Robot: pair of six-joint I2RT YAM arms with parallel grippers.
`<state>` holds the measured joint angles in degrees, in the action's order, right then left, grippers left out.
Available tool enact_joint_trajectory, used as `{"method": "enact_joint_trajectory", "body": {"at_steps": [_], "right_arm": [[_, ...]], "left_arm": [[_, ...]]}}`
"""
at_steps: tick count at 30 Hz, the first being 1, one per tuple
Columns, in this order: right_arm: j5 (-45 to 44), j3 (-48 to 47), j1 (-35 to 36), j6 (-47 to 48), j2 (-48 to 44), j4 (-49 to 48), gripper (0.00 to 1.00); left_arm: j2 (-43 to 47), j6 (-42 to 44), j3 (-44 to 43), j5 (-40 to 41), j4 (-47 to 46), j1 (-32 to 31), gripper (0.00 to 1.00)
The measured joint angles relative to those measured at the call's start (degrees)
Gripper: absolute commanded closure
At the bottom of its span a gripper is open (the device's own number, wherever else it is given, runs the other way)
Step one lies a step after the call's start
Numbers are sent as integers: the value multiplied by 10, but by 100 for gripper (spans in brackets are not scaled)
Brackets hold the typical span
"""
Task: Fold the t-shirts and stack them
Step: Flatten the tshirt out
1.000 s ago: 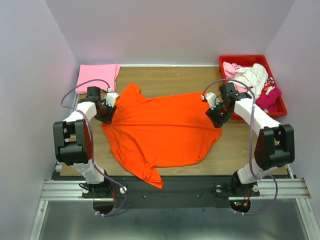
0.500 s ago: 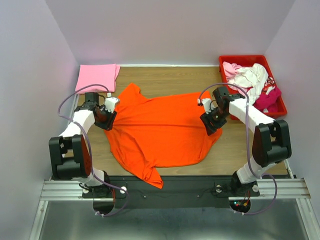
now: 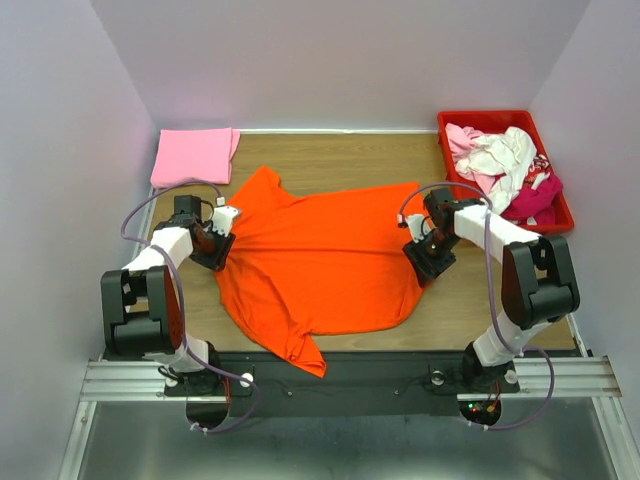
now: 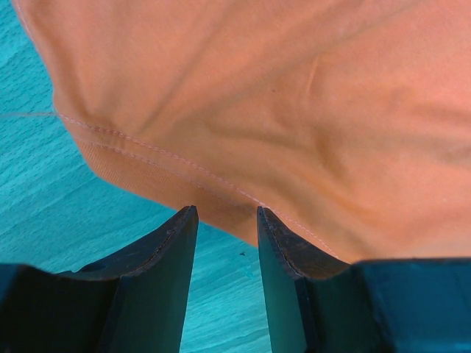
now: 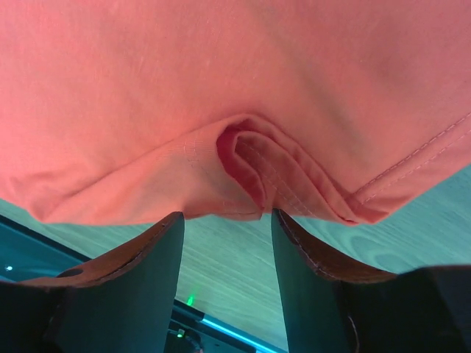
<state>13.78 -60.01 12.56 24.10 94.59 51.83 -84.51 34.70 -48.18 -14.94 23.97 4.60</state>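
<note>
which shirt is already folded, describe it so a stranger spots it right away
On the wooden table, look to the far left corner by the back wall. The light pink t-shirt lies there, folded into a flat rectangle. The orange t-shirt mid-table is spread open and the clothes in the red crate on the right are a jumble; only this one is folded.

The orange t-shirt (image 5: 235,73) fills everything above the right hand (image 5: 227,215). The hand's two dark fingers (image 5: 147,257) stand apart with nothing pinched between them. A bunched fold (image 5: 246,165) of the cloth's edge sits just above their tips. A stitched hem (image 5: 427,151) runs up to the hand's right. Between and beside the fingers lies bare wood-grain bench (image 5: 235,272).
</note>
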Motion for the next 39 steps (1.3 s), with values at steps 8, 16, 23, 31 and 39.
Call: {"method": "enact_joint_trajectory", "body": {"at_steps": [8, 16, 23, 31, 39], "right_arm": [[9, -11, 0, -14, 8, -3, 52], [8, -9, 0, -13, 0, 5, 99], [-49, 44, 0, 9, -125, 53, 99], [-134, 120, 0, 40, -184, 115, 79], [-146, 60, 0, 71, -173, 193, 48]], "left_arm": [[-14, 0, 1, 5, -19, 0, 51], [-31, 1, 1, 10, -30, 0, 60], [-35, 6, 1, 15, -37, 0, 65], [-42, 8, -6, 17, -36, 0, 66], [-41, 13, -8, 17, -34, 0, 63]]}}
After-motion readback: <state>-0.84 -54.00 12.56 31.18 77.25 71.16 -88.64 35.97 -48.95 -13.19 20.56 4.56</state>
